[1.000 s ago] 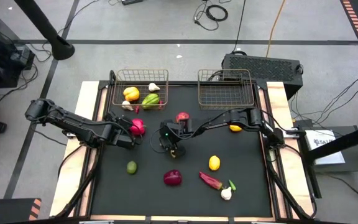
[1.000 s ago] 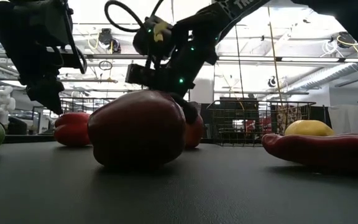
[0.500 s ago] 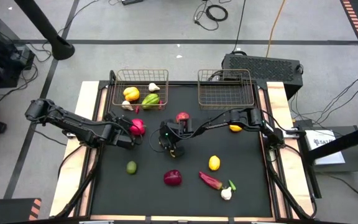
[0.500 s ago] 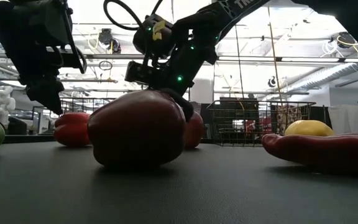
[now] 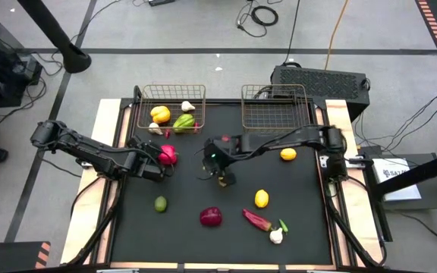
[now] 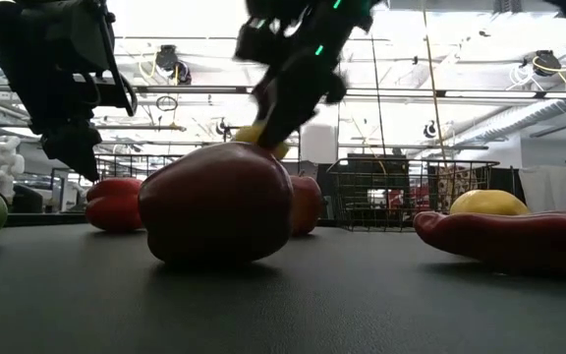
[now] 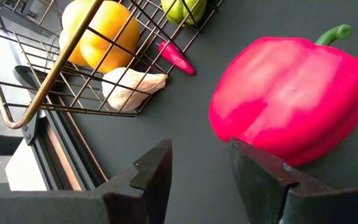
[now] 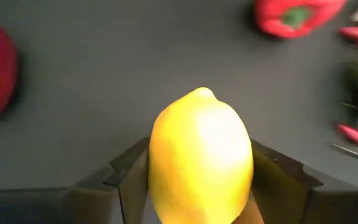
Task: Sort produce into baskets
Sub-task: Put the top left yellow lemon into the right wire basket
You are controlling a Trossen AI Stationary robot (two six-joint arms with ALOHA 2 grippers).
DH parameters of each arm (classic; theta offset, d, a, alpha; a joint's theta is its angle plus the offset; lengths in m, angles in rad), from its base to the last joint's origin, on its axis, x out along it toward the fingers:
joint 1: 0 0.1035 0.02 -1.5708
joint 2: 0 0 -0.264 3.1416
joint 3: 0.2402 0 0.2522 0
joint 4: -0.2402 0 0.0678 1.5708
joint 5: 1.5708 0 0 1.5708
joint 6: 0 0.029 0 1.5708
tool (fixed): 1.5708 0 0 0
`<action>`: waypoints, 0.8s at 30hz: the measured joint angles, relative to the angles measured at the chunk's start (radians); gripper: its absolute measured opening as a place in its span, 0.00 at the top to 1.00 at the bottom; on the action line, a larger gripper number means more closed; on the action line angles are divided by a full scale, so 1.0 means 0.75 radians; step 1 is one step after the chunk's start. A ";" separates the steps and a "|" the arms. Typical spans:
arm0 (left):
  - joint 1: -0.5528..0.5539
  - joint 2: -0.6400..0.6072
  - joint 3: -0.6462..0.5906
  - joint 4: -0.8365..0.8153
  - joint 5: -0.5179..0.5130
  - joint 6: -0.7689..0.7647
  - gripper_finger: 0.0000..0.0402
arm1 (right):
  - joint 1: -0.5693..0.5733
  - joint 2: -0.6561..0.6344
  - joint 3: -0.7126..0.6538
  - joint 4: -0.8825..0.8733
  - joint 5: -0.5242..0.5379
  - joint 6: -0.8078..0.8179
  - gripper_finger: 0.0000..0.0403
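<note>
My right gripper (image 5: 218, 173) hangs over the middle of the black table (image 5: 302, 227), shut on a yellow lemon (image 8: 201, 158). In the low view that lemon (image 6: 263, 138) shows above the purple onion (image 6: 214, 202). My left gripper (image 7: 197, 180) stands open at the table's left. A red pepper (image 7: 291, 106) lies just ahead of one of its fingers, and nothing is between them. The left basket (image 5: 144, 120) holds a yellow pepper (image 5: 160, 114), a green pepper (image 5: 183, 121) and garlic (image 5: 188, 106). The right basket (image 5: 275, 106) stands at the far edge. My right gripper pinches the lemon's two long sides (image 8: 160, 168) between its two fingers, with the lemon's pointed tip (image 8: 202, 92) sticking out ahead of them. The fingers slant downward from the table's right side. The lemon is lifted clear of the table.
Loose on the table lie two more lemons (image 5: 287, 155) (image 5: 261, 199), a lime (image 5: 161, 204), the onion (image 5: 211, 217), a red chilli (image 5: 256, 220) and a garlic (image 5: 276, 236). A red fruit (image 6: 308, 202) sits behind the onion in the low view.
My right gripper has risen from the table and drawn back a little toward the right edge. The lemon has gone up with it and now shows above the onion in the low view.
</note>
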State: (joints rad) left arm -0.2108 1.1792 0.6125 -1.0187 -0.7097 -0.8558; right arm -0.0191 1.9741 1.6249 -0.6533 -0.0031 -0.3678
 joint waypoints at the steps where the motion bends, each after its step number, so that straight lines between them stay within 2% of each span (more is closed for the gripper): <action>1: 0.000 0.000 0.000 0.001 0.000 -0.001 0.59 | -0.008 -0.042 0.000 -0.035 0.026 -0.003 0.44; 5: 0.000 0.000 0.000 0.014 0.000 -0.001 0.59 | -0.075 -0.209 0.000 -0.236 0.149 -0.021 0.44; 9: -0.001 0.000 0.000 0.029 0.000 -0.002 0.59 | -0.215 -0.361 0.001 -0.401 0.189 -0.018 0.45; 14: -0.001 0.000 0.000 0.070 0.015 -0.002 0.59 | -0.460 -0.491 0.001 -0.463 0.181 0.013 0.45; 18: -0.001 0.000 0.000 0.097 0.019 0.001 0.59 | -0.637 -0.530 0.001 -0.457 0.168 0.021 0.45; 24: -0.001 0.000 0.000 0.095 0.022 0.003 0.59 | -0.835 -0.519 -0.068 -0.363 0.002 0.104 0.44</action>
State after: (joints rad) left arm -0.2115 1.1792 0.6125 -0.9474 -0.6930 -0.8538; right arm -0.6450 1.5845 1.5738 -0.9254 -0.0019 -0.2897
